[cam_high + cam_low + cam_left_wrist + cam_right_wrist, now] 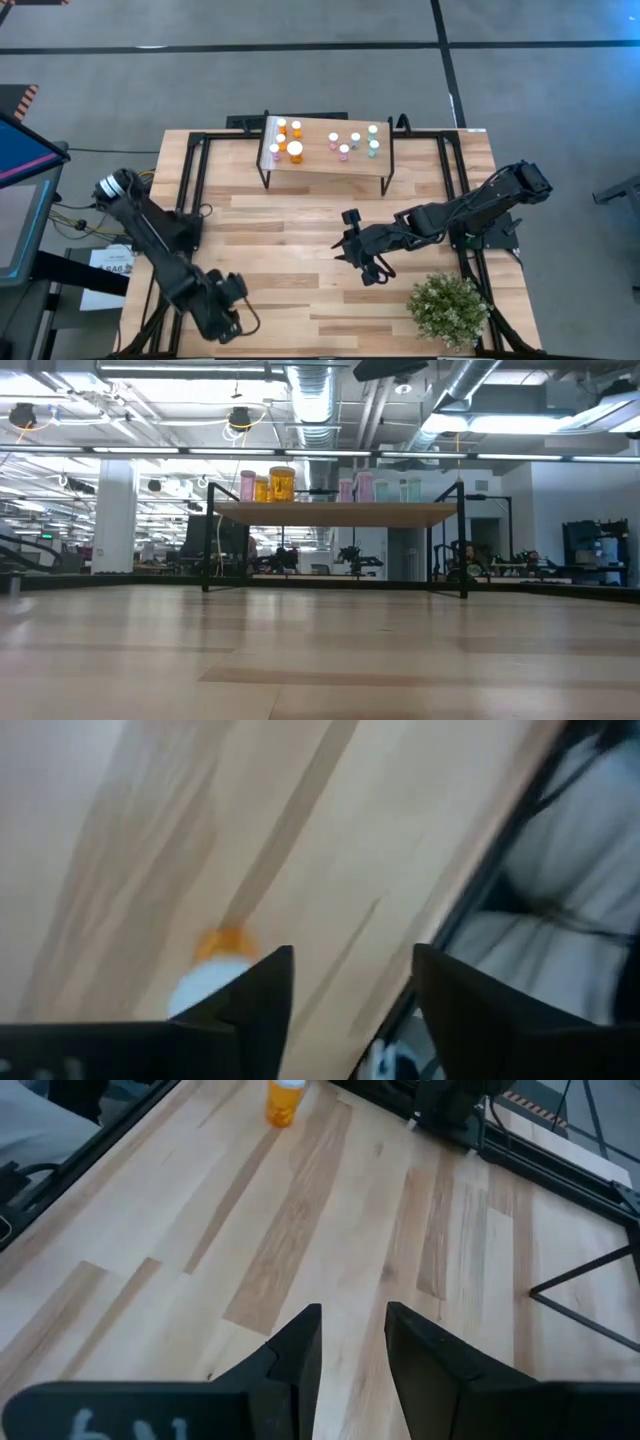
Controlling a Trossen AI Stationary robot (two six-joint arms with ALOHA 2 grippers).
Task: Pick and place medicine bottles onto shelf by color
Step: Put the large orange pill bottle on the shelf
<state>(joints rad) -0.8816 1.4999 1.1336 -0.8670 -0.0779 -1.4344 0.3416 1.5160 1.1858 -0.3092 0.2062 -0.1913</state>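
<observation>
Wood table [300,215]: L gripper [350,1010] fingers apart beside orange bottle [215,975]; R gripper [352,1345] apart.

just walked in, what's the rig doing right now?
Sorting small bottles onto the shelf by color. Orange ones stand at its left end, pink in the middle, green at the right. One orange bottle is left on the table, beside the left tool, whose fingers are apart and not holding it. The right tool hangs empty over mid-table.

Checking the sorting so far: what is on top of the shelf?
The shelf carries orange bottles at one end, pink bottles in the middle and green bottles at the other. An exact count is hard; some hide behind others.
</observation>
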